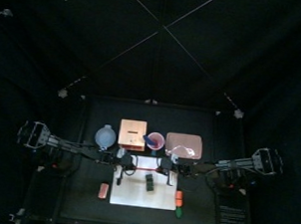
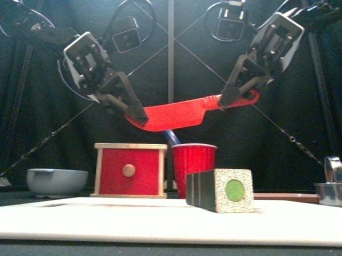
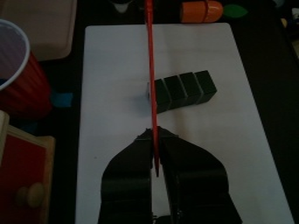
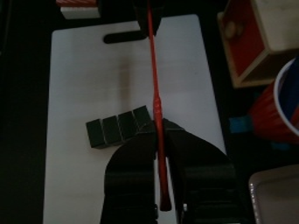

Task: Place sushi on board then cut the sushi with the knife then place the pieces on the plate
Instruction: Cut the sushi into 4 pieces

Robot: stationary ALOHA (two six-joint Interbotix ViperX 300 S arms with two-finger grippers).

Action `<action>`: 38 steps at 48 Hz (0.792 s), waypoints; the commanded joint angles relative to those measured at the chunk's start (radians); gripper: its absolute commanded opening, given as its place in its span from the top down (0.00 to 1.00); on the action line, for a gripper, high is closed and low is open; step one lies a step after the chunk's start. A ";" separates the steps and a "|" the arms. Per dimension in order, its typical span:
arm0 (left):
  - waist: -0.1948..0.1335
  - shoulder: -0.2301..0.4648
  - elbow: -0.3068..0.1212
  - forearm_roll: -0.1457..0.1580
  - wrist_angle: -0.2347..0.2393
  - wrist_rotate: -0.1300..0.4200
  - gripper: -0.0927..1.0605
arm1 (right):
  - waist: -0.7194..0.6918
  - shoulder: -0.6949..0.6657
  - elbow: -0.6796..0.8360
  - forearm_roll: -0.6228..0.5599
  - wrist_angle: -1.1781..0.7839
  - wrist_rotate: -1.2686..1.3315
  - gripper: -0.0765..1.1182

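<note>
A red toy knife (image 2: 181, 113) hangs level above the table, held at both ends. My left gripper (image 2: 138, 118) is shut on its left end and my right gripper (image 2: 245, 97) is shut on its right end. Below it, the dark green sushi roll (image 2: 222, 190) lies whole on the white cutting board (image 2: 171, 215). In the left wrist view the knife (image 3: 151, 79) runs straight out from my jaws past the sushi roll (image 3: 184, 88). The right wrist view shows the knife (image 4: 153, 79) passing beside the end of the sushi roll (image 4: 121, 127).
Behind the board stand the blue-grey bowl (image 2: 56, 180), the wooden box with its red drawer front (image 2: 131, 170) and the red cup (image 2: 195, 168). The pink tray (image 1: 183, 145) lies at the back right. Small toy foods (image 3: 201, 10) lie beside the board's ends.
</note>
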 commanded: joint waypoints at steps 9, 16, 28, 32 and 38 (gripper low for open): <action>-0.040 0.066 -0.054 -0.005 -0.008 -0.003 0.60 | 0.006 0.040 0.017 0.051 0.005 0.000 0.66; -0.067 0.121 -0.092 -0.008 -0.006 -0.003 0.60 | 0.008 0.058 0.025 0.060 0.021 0.000 0.66; -0.104 0.172 -0.138 -0.029 -0.003 -0.005 0.60 | 0.008 0.060 0.028 0.078 0.063 0.000 0.66; -0.110 0.181 -0.146 -0.038 -0.003 -0.005 0.60 | 0.005 0.061 0.029 0.078 0.077 -0.002 0.66; -0.118 0.192 -0.158 -0.057 -0.003 -0.005 0.60 | 0.002 0.066 0.034 0.078 0.094 -0.003 0.66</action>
